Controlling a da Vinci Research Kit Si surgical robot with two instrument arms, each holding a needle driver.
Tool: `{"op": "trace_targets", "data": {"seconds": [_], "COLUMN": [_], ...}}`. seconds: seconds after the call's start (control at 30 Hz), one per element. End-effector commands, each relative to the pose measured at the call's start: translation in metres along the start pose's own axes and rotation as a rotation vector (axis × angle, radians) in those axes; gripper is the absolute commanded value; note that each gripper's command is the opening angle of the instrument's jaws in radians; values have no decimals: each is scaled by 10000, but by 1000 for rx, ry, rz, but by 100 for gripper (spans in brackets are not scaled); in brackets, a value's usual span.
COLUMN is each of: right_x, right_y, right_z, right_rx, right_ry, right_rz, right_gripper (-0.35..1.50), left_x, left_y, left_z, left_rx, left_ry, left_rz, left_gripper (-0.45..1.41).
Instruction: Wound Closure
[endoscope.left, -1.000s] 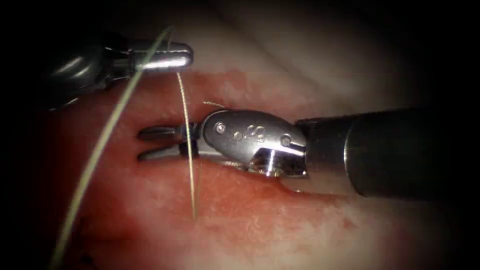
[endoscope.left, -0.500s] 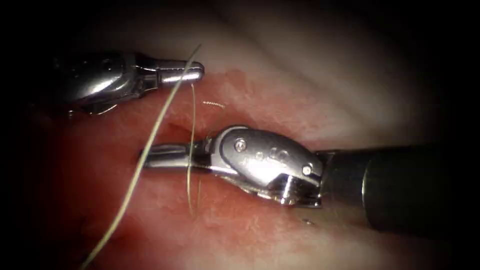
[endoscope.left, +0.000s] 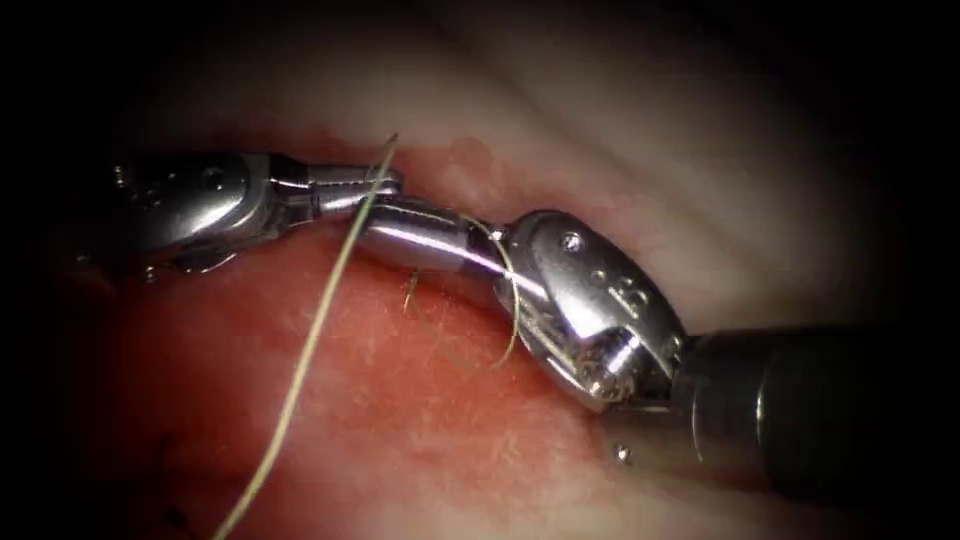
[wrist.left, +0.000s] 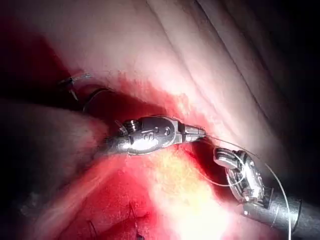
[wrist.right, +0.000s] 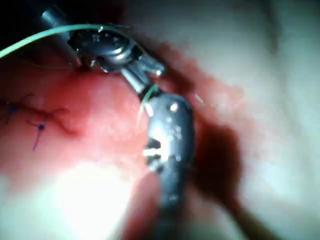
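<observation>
The left tool (endoscope.left: 355, 186) comes in from the left, its jaws shut on the thread (endoscope.left: 300, 370), a pale strand that runs down to the lower left over the red tissue (endoscope.left: 400, 420). The right tool (endoscope.left: 400, 232) reaches up and left from the right, jaws shut, its tip touching the left tool's jaws. A thin loop of thread (endoscope.left: 512, 300) winds round the right tool just ahead of its wrist. I cannot tell whether the right jaws pinch any thread. In the left wrist view the left tool (wrist.left: 196, 133) lies close to the right tool (wrist.left: 240, 175).
A short frayed thread end (endoscope.left: 410, 288) lies on the tissue under the right tool's jaws. Finished stitches (wrist.right: 40, 125) sit on the red tissue, and others (wrist.left: 75, 82) lie behind the left tool. Pale tissue (endoscope.left: 600, 120) rises behind both tools.
The right tool's jaws went from open to shut; its tip swung up and right to meet the left tool, and thread now winds round it. The left tool moved down and right.
</observation>
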Motion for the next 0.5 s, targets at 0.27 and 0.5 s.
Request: {"op": "trace_targets", "data": {"seconds": [0.27,0.5], "right_x": [-2,-2], "right_y": [20,32], "right_z": [-13,-9], "right_rx": [-125,-263], "right_ry": [21,-58], "right_rz": [32,-5], "right_gripper": [25,69], "left_x": [-19,-32], "left_y": [19,32], "left_z": [-17,-12], "left_rx": [6,14], "left_ry": [-7,-9], "left_rz": [0,-5], "left_gripper": [-35,-35]}}
